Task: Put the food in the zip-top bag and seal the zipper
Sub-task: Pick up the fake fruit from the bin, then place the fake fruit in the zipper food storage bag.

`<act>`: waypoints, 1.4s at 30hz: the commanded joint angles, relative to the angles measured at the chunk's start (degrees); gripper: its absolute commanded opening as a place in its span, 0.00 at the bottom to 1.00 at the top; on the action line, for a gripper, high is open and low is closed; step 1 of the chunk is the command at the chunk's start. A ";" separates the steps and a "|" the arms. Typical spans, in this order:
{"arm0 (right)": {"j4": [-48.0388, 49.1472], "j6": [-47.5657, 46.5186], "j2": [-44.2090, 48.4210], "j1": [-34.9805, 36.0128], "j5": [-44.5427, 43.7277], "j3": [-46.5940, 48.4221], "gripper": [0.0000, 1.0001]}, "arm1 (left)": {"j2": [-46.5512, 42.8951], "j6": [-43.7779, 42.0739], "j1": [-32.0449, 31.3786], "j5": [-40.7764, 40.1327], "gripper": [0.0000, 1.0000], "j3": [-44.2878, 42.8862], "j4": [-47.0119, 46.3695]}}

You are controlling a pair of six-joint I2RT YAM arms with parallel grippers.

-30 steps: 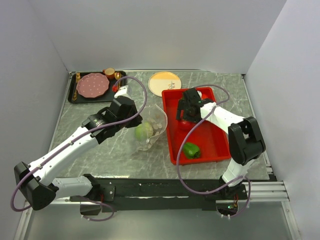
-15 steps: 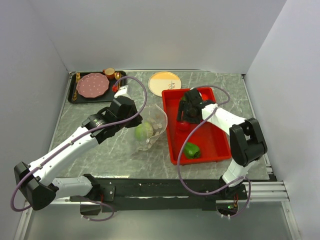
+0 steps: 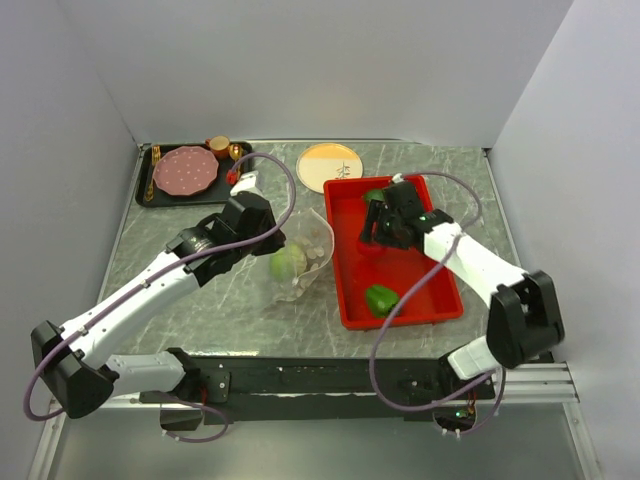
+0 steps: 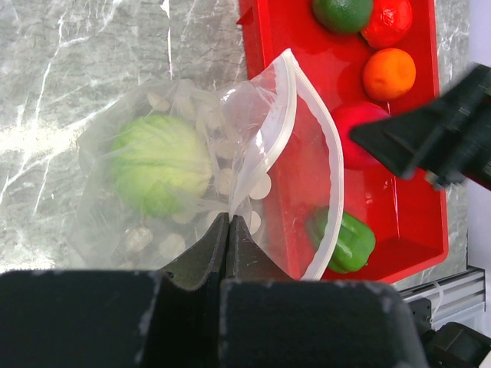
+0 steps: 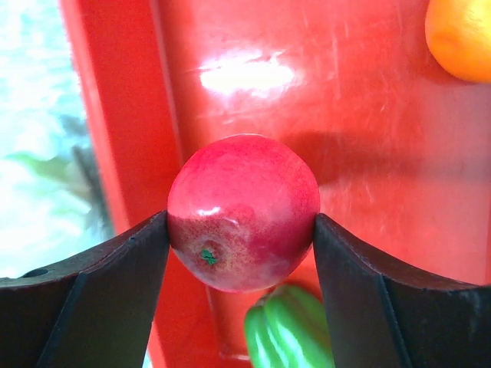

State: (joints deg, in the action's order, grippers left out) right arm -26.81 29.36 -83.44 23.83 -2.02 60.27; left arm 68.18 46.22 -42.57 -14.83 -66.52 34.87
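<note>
The clear zip-top bag (image 3: 303, 262) lies open on the table left of the red tray (image 3: 440, 290), with a light green ball (image 3: 288, 263) inside. My left gripper (image 4: 229, 219) is shut on the bag's mouth edge, and the pale zipper (image 4: 328, 149) loops open over the tray rim. My right gripper (image 5: 243, 230) is shut on a red apple (image 5: 243, 195) and holds it just above the tray floor (image 5: 383, 115) near its left wall. A green pepper (image 3: 381, 299), an orange (image 4: 389, 73), a dark green lime (image 4: 341, 14) and a red fruit (image 4: 387, 21) lie in the tray.
A black tray with a pink plate (image 3: 185, 170) stands at the back left. A yellow plate (image 3: 329, 166) lies behind the red tray. Walls close in the left, back and right sides.
My right gripper has shifted a little right and back with the apple, and its elbow has swung out to the right. The left arm and the bag have not moved.
</note>
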 commanded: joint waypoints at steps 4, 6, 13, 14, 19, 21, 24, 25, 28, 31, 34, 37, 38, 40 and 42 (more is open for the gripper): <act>2.72 2.80 13.38 -0.37 3.69 -5.42 0.43 | 0.90 -0.16 0.20 0.68 0.01 -1.33 -1.82; 3.86 4.02 16.46 -0.28 5.88 -6.30 0.43 | 0.99 -0.16 0.20 0.94 0.01 -1.24 -2.18; 10.28 9.39 22.61 3.05 12.75 -9.29 0.44 | 2.30 -0.42 0.20 1.91 0.01 -1.51 -2.35; 10.46 9.57 23.40 3.49 12.66 -9.21 0.44 | 2.31 -0.43 0.20 1.91 0.01 -1.51 -2.27; 13.09 10.01 25.34 6.83 13.18 -7.45 0.45 | 2.22 -0.69 0.20 2.52 0.01 -1.24 -2.62; 13.71 9.84 24.82 8.24 13.27 -5.96 0.46 | 2.31 -0.69 0.20 3.22 0.01 -0.98 -2.88; 14.59 9.40 23.07 9.30 14.58 -4.65 0.47 | 2.83 -0.69 0.20 4.19 0.01 -0.98 -3.06; 14.42 9.22 22.19 9.56 15.11 -4.11 0.47 | 2.92 -0.78 0.20 4.37 0.01 -1.15 -3.06; 15.12 8.60 19.72 11.49 16.00 -2.88 0.48 | 3.18 -1.04 0.20 4.81 0.01 -1.50 -3.23; 16.00 8.34 15.87 13.16 17.13 -2.00 0.50 | 3.19 -1.30 0.20 5.16 0.01 -1.86 -3.32; 14.77 8.43 12.00 14.74 16.52 -0.51 0.56 | 3.01 -1.22 0.20 5.34 0.01 -1.95 -3.32; 14.76 8.16 9.36 15.97 16.52 0.37 0.63 | 2.57 -1.48 0.20 5.25 0.01 -2.21 -3.32; 15.38 8.34 9.09 16.24 16.52 0.29 0.69 | 2.66 -1.57 0.20 5.08 0.01 -2.38 -3.15; 15.47 8.25 8.82 16.51 16.26 0.55 0.75 | 2.66 -1.83 0.20 5.07 0.01 -2.91 -2.62; 15.30 7.55 9.17 16.68 16.00 0.64 0.85 | 2.74 -1.83 0.20 4.99 0.01 -3.35 -2.18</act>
State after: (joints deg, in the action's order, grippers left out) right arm -13.34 38.17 -75.44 39.83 13.82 57.76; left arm 71.50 45.84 -42.57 -10.26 -66.78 33.34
